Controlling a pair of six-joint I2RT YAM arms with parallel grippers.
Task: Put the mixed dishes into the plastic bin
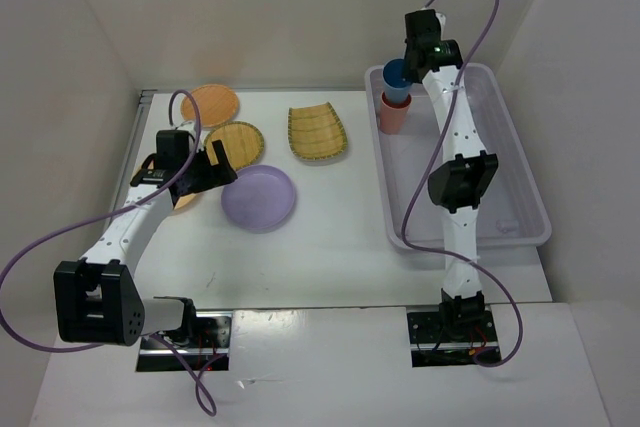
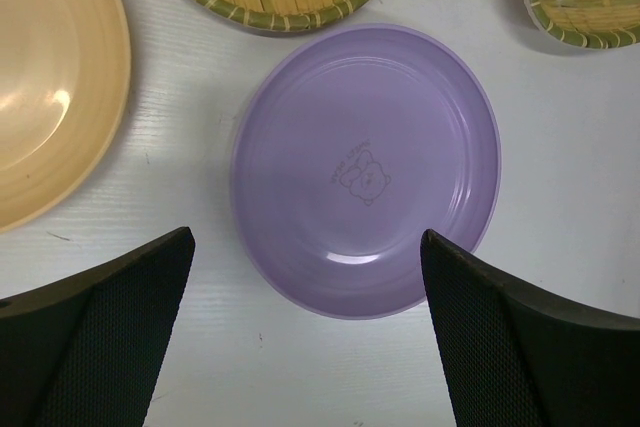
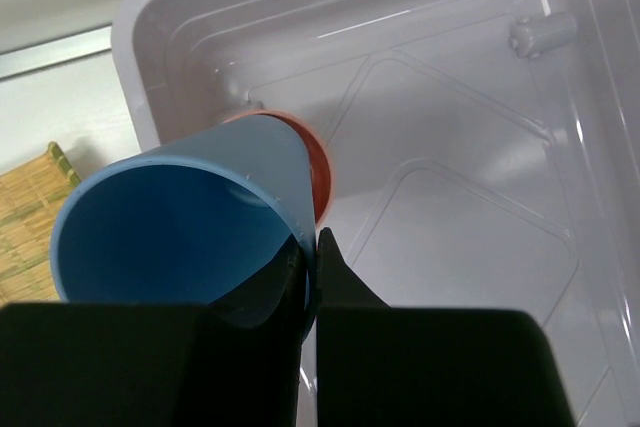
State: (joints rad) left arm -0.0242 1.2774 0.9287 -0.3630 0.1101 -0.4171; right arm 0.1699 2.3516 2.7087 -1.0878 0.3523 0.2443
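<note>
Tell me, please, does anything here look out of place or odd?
The blue cup sits nested in the coral cup, both tilted at the far left corner of the plastic bin, with the right gripper pinching the blue cup's wall. Nothing looks spilled or broken.

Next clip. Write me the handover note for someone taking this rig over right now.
Left gripper: open, hovering over the lavender plate.
Right gripper: shut on the blue cup at its rim, over the bin, far left corner. The coral cup sits directly under it, apparently nested.
On the table: lavender plate, far orange plate, near orange plate, round woven plate, squarish woven plate.
Done: coral cup released in the bin.
Left: release the blue cup, then move five plates.
</note>
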